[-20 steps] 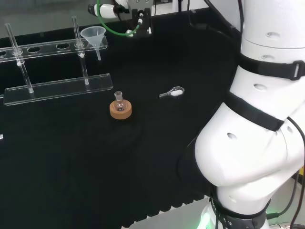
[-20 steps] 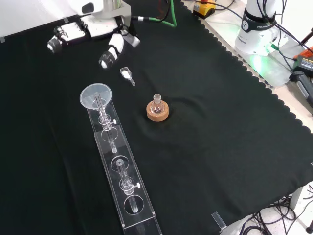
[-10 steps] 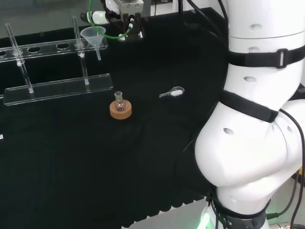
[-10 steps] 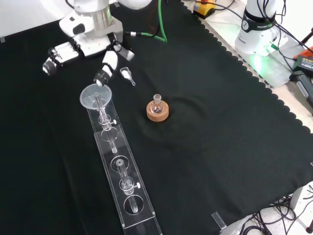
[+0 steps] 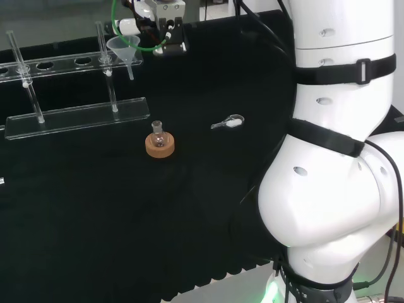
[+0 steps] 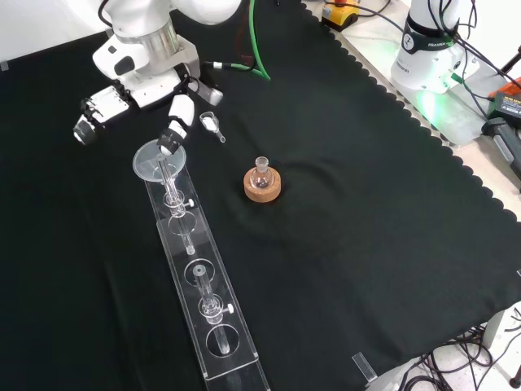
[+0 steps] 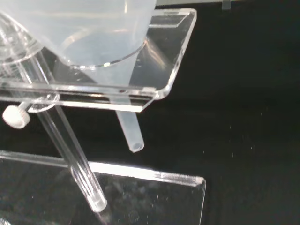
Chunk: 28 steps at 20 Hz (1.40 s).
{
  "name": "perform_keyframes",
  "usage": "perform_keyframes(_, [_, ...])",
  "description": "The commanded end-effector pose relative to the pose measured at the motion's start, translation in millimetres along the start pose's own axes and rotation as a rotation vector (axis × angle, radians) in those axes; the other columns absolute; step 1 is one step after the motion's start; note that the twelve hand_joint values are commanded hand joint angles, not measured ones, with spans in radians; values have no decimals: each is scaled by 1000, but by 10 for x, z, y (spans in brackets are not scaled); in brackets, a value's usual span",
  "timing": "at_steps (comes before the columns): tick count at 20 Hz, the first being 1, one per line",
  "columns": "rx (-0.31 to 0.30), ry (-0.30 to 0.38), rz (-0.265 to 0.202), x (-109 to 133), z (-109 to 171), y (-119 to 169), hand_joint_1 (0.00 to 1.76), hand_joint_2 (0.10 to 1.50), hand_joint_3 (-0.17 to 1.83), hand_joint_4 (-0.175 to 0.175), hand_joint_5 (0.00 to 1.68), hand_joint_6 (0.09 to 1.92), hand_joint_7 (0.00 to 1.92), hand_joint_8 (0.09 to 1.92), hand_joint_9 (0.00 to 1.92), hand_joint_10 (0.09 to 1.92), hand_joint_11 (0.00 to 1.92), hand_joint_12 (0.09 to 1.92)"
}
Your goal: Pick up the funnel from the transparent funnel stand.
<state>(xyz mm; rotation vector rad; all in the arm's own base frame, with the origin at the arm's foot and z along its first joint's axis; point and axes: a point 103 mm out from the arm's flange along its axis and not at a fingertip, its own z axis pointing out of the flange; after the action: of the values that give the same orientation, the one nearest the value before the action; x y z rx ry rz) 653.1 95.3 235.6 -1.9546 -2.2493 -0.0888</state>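
Note:
The clear funnel sits in the end hole of the transparent funnel stand, the end nearest the hand. In the head view the funnel is at the right end of the stand's top bar. The hand hovers just beyond that end with its fingers spread and straight. One fingertip lies over the funnel's rim, while the other stands apart to the left. The head view has the hand just right of the funnel. Close up in the wrist view, the funnel's cone and spout hang through the stand's plate.
A small round flask on a cork ring stands right of the stand in the front view. A little scoop with white powder lies near the hand. The arm's white links take up the head view's right side. A green cable trails behind the hand.
The hand has moved toward the funnel, lower in the front view and leftward in the head view. One fingertip has come over the funnel's rim. The funnel has stayed in the stand.

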Motion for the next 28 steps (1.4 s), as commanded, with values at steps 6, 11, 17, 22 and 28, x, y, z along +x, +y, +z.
perform_keyframes(6, [196,66,25,98,141,-98,87,850,286,-84,41,87,0,99,0,366,0,998])
perform_keyframes(11, [248,77,-9,113,176,-164,90,846,286,-87,20,87,0,87,0,319,0,934])
perform_keyframes(17, [283,67,3,182,239,-255,98,837,282,-93,4,87,0,87,0,291,0,917])
perform_keyframes(22, [294,52,5,243,316,-267,86,831,280,-98,0,87,0,87,0,283,0,921])
perform_keyframes(28, [261,-17,9,318,421,-263,51,813,272,-115,6,87,15,87,0,340,0,969])
